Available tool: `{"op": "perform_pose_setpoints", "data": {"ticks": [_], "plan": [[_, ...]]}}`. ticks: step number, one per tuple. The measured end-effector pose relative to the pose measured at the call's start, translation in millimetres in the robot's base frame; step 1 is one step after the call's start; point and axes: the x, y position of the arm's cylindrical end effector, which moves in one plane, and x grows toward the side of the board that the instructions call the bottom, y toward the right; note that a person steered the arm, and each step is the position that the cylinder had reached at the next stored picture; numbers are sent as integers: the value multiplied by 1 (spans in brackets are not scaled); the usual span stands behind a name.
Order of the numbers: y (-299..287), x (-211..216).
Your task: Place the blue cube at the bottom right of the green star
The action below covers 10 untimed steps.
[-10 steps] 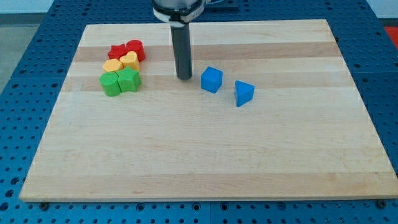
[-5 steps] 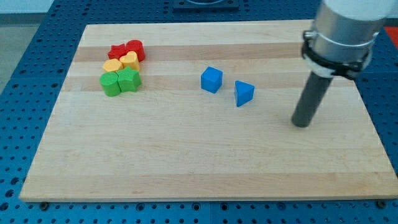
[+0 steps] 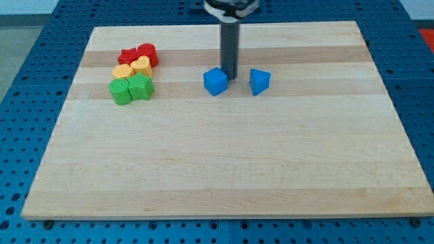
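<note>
The blue cube point(image 3: 215, 81) sits on the wooden board, left of centre near the view's top. My tip point(image 3: 230, 76) stands right against the cube's right side, between it and a blue triangular block point(image 3: 259, 81). The green star point(image 3: 141, 87) lies at the view's left, well left of the cube, in a tight cluster of blocks.
Beside the green star are a green cylinder point(image 3: 121, 92), a yellow heart point(image 3: 142, 66), a yellow block point(image 3: 122, 70), a red star point(image 3: 128, 55) and a red block point(image 3: 148, 53). The board's edge point(image 3: 224, 215) borders blue perforated table.
My tip went from left of the cube to the board's right, then back beside the cube's right. The blue cube has shifted left and up; the blue triangular block moved up-left a little.
</note>
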Motion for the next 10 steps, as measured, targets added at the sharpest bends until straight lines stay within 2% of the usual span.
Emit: {"op": "perform_pose_setpoints", "data": {"ticks": [2,3,4,6,7,10], "plan": [[-79,22],[-50,20],[13,31],[22,82],[6,95],[-27,31]]}}
